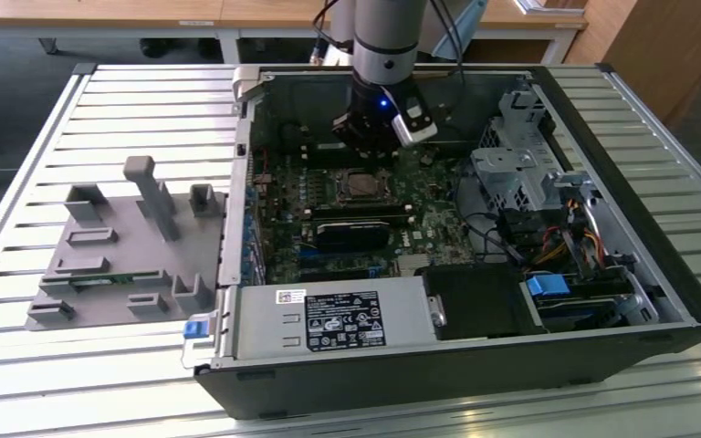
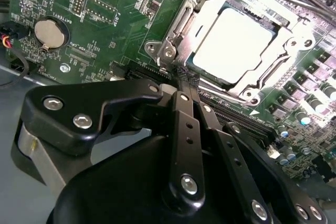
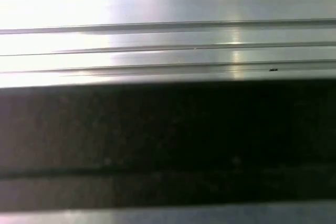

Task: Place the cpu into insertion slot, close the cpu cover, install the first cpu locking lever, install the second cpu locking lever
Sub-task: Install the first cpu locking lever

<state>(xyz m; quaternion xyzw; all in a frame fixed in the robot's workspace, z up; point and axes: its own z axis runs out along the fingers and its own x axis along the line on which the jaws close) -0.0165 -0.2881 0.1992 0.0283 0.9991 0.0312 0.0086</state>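
Note:
The cpu, a bright silver square, lies in the insertion slot, of which a dark edge shows around the chip. The cpu cover, a silver frame plate, lies down flat around the chip. My gripper is shut, its black fingers pressed together with nothing visible between them. Its tips sit right at the cover's corner, beside a screw tab. In the exterior view the gripper hangs just behind the socket with the cpu on the green motherboard.
The open computer case lies on a slatted metal table. Black memory slots, a drive cage and cables stand around the socket. A grey fixture plate sits at the exterior view's left. A coin battery shows on the board.

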